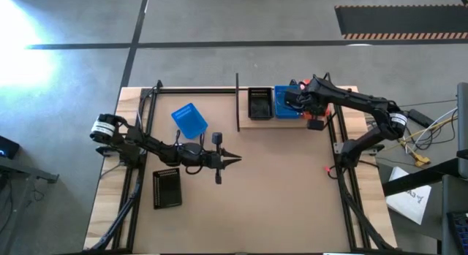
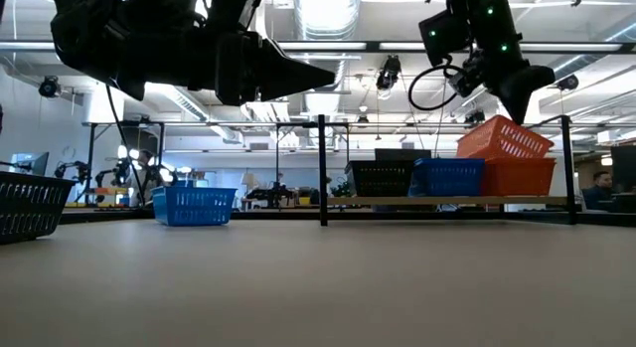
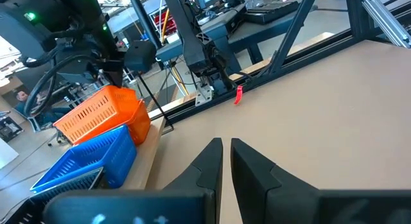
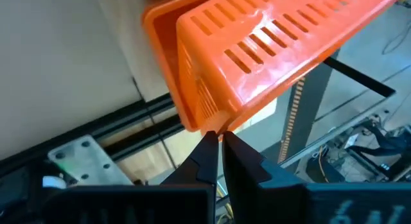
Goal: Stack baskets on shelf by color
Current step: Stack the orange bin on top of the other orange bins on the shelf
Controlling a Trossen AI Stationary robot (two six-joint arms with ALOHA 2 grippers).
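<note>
Right claw [image 4: 220, 139] pinched on tilted orange basket [image 4: 257, 51] rim, above shelf [image 2: 447, 200] stack; left claw [image 3: 225, 153] closed, empty, farther off.

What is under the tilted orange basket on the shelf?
Another orange basket sits under the tilted orange basket, which leans partly into it. The right gripper has its jaws shut on the tilted one's rim. The shelf beneath them is mostly hidden.
</note>
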